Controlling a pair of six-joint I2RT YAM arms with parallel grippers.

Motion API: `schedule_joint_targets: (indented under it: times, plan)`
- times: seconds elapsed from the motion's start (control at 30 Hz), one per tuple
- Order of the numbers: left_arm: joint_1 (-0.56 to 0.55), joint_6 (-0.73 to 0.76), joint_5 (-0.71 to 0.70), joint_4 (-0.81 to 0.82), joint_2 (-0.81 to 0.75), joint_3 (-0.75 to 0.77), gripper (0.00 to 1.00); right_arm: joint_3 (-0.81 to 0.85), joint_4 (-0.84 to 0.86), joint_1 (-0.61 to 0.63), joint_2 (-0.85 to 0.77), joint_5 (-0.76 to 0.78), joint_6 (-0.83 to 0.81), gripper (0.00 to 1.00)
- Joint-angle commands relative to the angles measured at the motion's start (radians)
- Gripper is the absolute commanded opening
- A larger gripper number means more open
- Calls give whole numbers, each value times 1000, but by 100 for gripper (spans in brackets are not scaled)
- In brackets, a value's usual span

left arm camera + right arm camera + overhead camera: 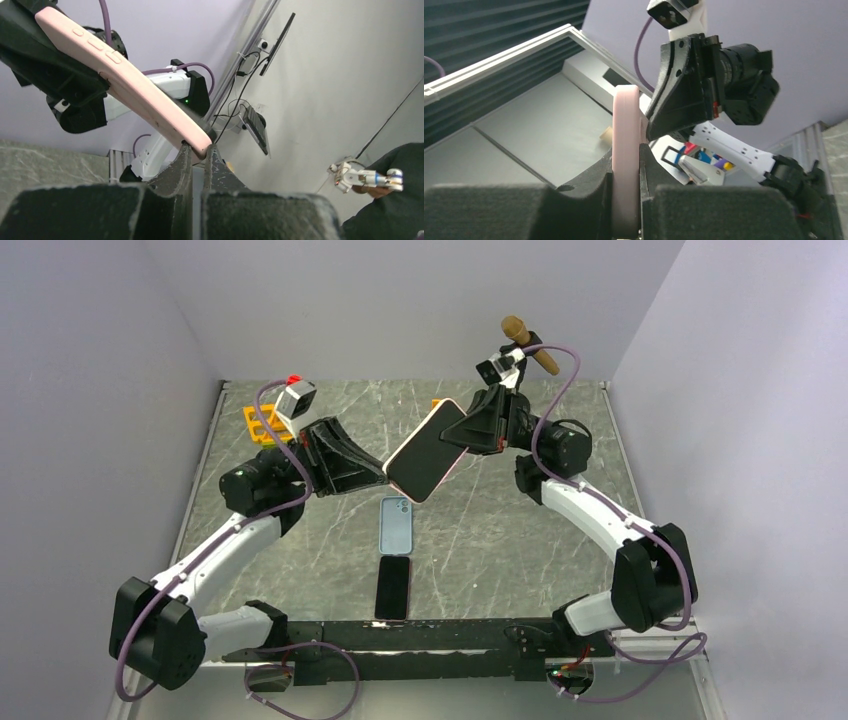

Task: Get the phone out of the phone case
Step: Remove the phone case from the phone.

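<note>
**Phone sits in its pink case, pinched in mid-air from both ends**

The grey marbled table [500,530] spreads under everything, and both arms reach in over its middle, meeting at about the centre of the top view.

Between them hangs the phone [425,452], dark screen up and tilted, lifted clear of the table. The pink phone case [125,75] wraps its rim all the way round, so phone and case are together.

The left gripper [385,472] comes in from 9 o'clock and is clenched on the case's lower corner, the end pointing to 7 o'clock. Its wrist view shows that corner wedged right between the two black fingertips [184,156], the pink edge with its side buttons running up and away.

The right gripper [462,435] comes in from 2 o'clock and is clamped on the opposite end. From its own wrist camera, the case stands edge-on between the two pads [650,165], squeezed on both faces.

Down on the table, at 6 o'clock from the held phone, a blue case [396,526] lies flat, camera cut-out at its far end. Just nearer the arm bases, in line with it, lies a black phone [393,587].

At 10 o'clock, behind the left wrist, an orange rack [262,425] peeks out, partly hidden.
</note>
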Motion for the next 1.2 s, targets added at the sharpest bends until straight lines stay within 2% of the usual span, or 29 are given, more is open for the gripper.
schedule_joint_targets:
  times: [0.0,0.07,0.23,0.3,0.33,0.4,0.5,0.57,0.7,0.83,1.03,1.1,1.17]
  plan:
    - [-4,73,-6,98,33,14,0,39,170,84,-7,117,473,0]
    - [-4,114,44,40,34,17,0,52,174,85,-4,118,483,0]
    - [22,348,38,-355,-35,8,0,79,78,85,-31,58,439,0]
    - [25,497,3,-621,-70,49,0,74,32,85,-45,43,404,0]
    - [21,591,-22,-860,-85,86,0,82,17,85,-45,30,389,0]
    - [19,762,-97,-1204,-104,174,0,108,-40,85,-50,-13,331,0]
    - [16,855,-169,-1450,-113,246,0,159,-268,89,-76,-54,135,0]
    - [13,855,-210,-1522,-117,258,5,212,-433,99,-84,-77,7,0]
    - [1,863,-302,-1646,-123,291,17,270,-598,126,-91,-68,-164,0]
    - [-6,862,-343,-1685,-124,295,19,310,-691,162,-84,-37,-257,0]
    - [-8,901,-522,-1846,-112,313,2,293,-626,206,-76,38,-203,0]
    - [-6,870,-571,-1839,-116,293,4,245,-568,209,-81,70,-155,0]
    - [-6,846,-567,-1825,-119,296,13,194,-599,203,-92,88,-165,0]
